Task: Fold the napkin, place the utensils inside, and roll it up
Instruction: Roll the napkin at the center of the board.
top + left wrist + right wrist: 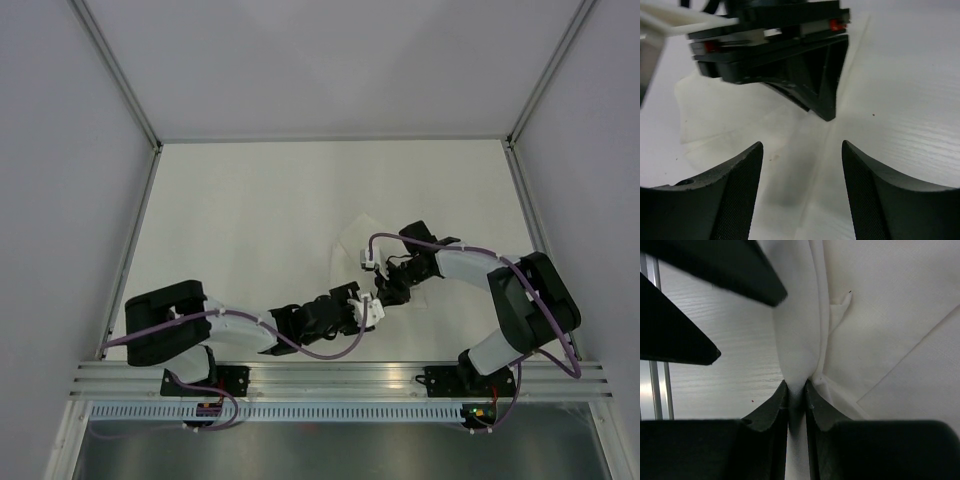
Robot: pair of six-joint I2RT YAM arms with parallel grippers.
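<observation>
The white napkin lies mid-table, partly folded, with layered edges showing in the right wrist view. My right gripper is shut on a raised fold of the napkin, cloth pinched between its black pads; from above it sits at the napkin's near corner. My left gripper is open, its jaws wide apart over napkin cloth and nothing between them; it sits just in front of the right gripper. The left fingers show dark at the upper left of the right wrist view. The utensils are out of view.
The white table is boxed in by pale walls with metal corner posts. An aluminium rail runs along the near edge, where both arm bases are bolted. Purple cables loop off each arm.
</observation>
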